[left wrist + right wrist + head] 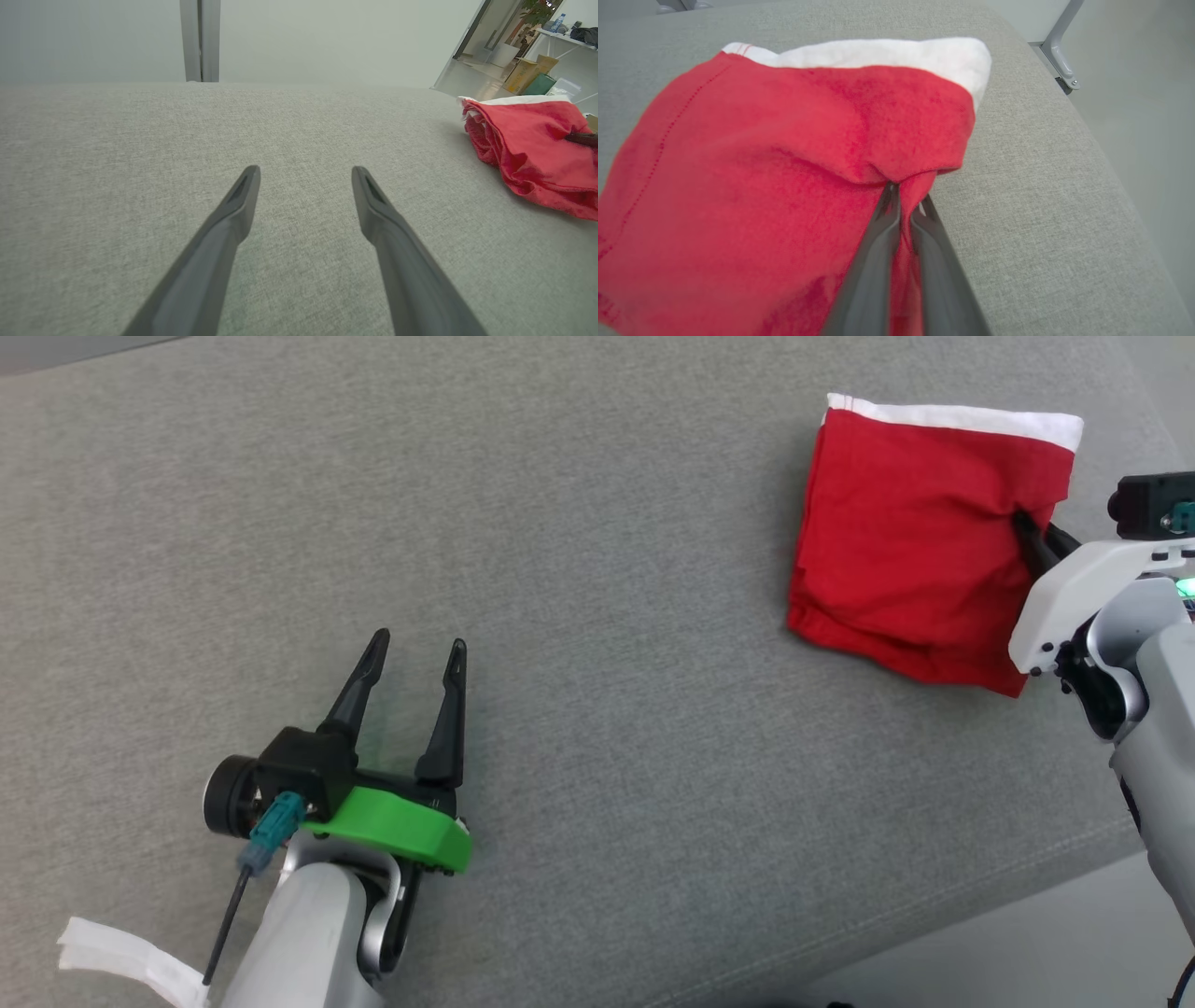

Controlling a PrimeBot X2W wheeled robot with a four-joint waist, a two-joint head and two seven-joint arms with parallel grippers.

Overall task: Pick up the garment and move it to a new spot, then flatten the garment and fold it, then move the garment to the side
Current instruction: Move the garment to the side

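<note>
Two fingers of the right gripper (908, 198) are clamped on a fold of the red garment (910, 532), which lies near the cushion's (597, 523) far right corner. The left gripper (418, 642) hangs spread and empty well back from the front edge, beside a white strip (121, 957), perhaps tape.

Left end effector (419, 640): long dark tapered fingers (446, 709), green collar (392, 826), teal connector (275, 831), black cable (227, 929), pale grey forearm (299, 933).

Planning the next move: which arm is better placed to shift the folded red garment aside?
Right. The right pincer is shut on the garment at its edge; the left pincer sits open, apart from it.
</note>
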